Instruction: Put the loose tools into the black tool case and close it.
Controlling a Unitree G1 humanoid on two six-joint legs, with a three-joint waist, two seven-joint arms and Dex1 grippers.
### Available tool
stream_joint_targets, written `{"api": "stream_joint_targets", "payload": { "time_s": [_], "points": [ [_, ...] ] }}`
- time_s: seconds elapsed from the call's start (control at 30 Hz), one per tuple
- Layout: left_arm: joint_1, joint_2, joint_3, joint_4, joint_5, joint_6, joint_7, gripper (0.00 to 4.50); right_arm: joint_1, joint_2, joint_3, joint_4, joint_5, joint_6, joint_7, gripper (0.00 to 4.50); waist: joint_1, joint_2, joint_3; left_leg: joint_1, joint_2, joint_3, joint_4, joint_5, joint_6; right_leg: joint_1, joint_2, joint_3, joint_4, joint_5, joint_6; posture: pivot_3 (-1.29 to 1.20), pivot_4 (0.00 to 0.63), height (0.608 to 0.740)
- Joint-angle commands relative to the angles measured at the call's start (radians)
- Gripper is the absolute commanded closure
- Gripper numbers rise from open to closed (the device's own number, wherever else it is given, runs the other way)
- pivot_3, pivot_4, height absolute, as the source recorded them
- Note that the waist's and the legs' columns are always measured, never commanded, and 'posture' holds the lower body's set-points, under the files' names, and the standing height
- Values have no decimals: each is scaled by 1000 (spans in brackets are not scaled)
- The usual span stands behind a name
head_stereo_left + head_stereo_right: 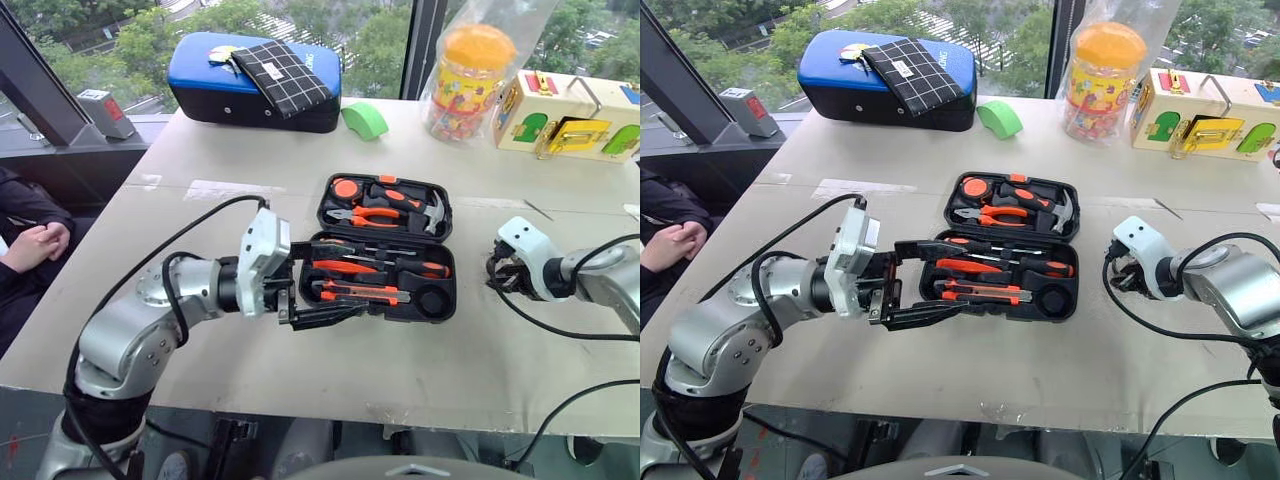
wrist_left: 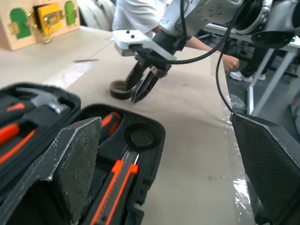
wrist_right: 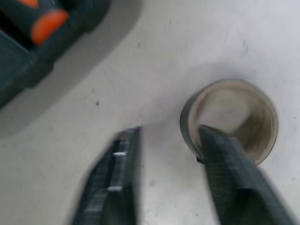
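Now tape roll (image 3: 228, 123) on table, right end effector (image 3: 168, 154) straddling its wall

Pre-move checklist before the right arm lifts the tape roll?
1. Small dark tape roll on the table beside the flat black plastic tool case: ok.
2. Right gripper at the roll, one finger on its rim: ok.
3. Grip closed on the roll: not ok, fingers are apart.
4. Case lid open: ok.
5. Round slot in the case free: ok.
6. Left gripper open, at the case's far side from the roll: ok.
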Motion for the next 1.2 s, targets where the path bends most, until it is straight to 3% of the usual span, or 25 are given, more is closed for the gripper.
{"api": "stream_joint_targets", "payload": {
  "time_s": [0.03,0.2,0.33,0.43,0.57,0.73,1.2],
  "points": [
    [26,12,24,-55,10,-48,10,0,-15,-16,2,-13,-26,-5,30,4477,2,0,0,0,0,0,0,0,0,0,0,0,0,-1,-1,0,150,740],
    [58,19,16,-57,25,-75,6,0,23,-40,-28,-52,-48,-45,55,4477,2,0,0,0,0,0,0,0,0,0,-1,0,0,-1,-2,0,150,740],
    [52,43,11,-38,20,-67,-13,0,47,-110,-152,-257,103,12,186,4477,3,3,2,0,0,0,0,0,0,0,-1,0,0,-1,-2,0,150,740],
    [86,84,0,2,80,-119,-65,0,1,-94,-170,-403,234,97,232,4477,-5,3,1,0,0,0,0,0,0,0,0,0,0,1,1,0,150,740],
    [128,118,30,42,98,-137,-85,0,-64,5,-61,-501,271,162,174,4477,-3,0,0,2,2,0,-3,0,0,0,0,0,0,-1,-3,0,150,740],
    [185,176,69,29,109,-167,-134,0,-94,21,108,-454,163,110,132,4477,4,0,1,0,0,0,-2,0,0,-1,-2,0,-2,-1,-3,0,150,740],
    [208,171,77,-68,72,-122,-53,0,-120,-23,221,-333,48,-21,226,4477,2,0,1,-1,-1,0,-3,0,0,-2,-4,0,-3,-1,-3,0,150,740]
  ]
}}
